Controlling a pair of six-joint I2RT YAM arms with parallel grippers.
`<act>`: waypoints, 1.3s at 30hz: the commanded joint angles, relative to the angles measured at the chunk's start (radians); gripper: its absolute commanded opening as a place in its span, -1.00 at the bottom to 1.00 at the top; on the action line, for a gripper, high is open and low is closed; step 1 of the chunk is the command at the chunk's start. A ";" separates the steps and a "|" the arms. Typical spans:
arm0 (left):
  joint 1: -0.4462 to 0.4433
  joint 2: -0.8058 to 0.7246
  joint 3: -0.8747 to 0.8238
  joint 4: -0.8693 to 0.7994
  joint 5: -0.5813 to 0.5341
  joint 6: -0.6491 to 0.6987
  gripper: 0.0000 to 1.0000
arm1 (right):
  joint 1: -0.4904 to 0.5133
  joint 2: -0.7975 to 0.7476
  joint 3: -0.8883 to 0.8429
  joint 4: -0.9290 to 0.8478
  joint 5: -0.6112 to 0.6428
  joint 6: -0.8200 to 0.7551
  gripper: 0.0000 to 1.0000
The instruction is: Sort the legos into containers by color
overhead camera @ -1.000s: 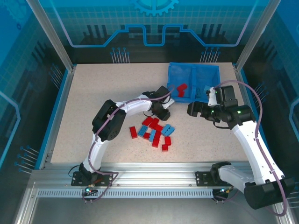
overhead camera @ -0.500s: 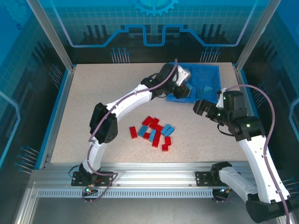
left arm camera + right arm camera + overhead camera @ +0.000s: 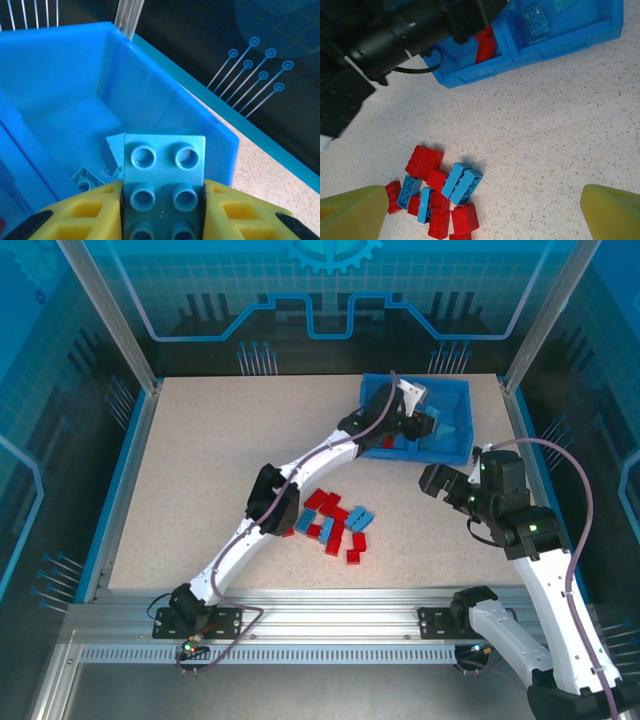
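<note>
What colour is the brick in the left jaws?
Light blue. The brick shows best in the left wrist view.

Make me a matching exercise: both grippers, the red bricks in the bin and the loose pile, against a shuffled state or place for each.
Column one
1. left gripper
2. right gripper
3. red bricks inside the bin
4. loose pile of bricks

Column two
A. clustered on the table, outside the bin
B. shut on a light blue brick over the bin
C. lying in the left compartment
D. open wide above the table

Pairs: 1-B, 2-D, 3-C, 4-A
</note>
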State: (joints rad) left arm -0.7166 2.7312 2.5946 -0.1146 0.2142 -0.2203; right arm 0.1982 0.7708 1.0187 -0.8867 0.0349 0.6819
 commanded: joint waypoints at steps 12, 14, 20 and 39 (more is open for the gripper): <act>-0.012 -0.036 0.099 0.115 -0.016 -0.041 0.47 | 0.001 -0.061 -0.017 -0.053 0.044 0.005 1.00; -0.012 -0.125 0.034 0.096 0.008 -0.029 0.49 | -0.001 -0.056 -0.015 -0.055 0.052 -0.006 1.00; -0.008 -0.560 -0.518 0.277 0.018 0.056 0.53 | -0.005 -0.034 -0.025 -0.042 0.065 -0.031 1.00; -0.003 -1.830 -1.634 -0.208 -0.189 0.822 0.84 | 0.374 0.730 0.248 0.098 -0.137 -0.150 0.77</act>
State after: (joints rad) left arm -0.7223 1.0077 1.0279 -0.1272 0.0696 0.4225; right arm 0.5144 1.4132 1.1961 -0.7967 -0.0837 0.5152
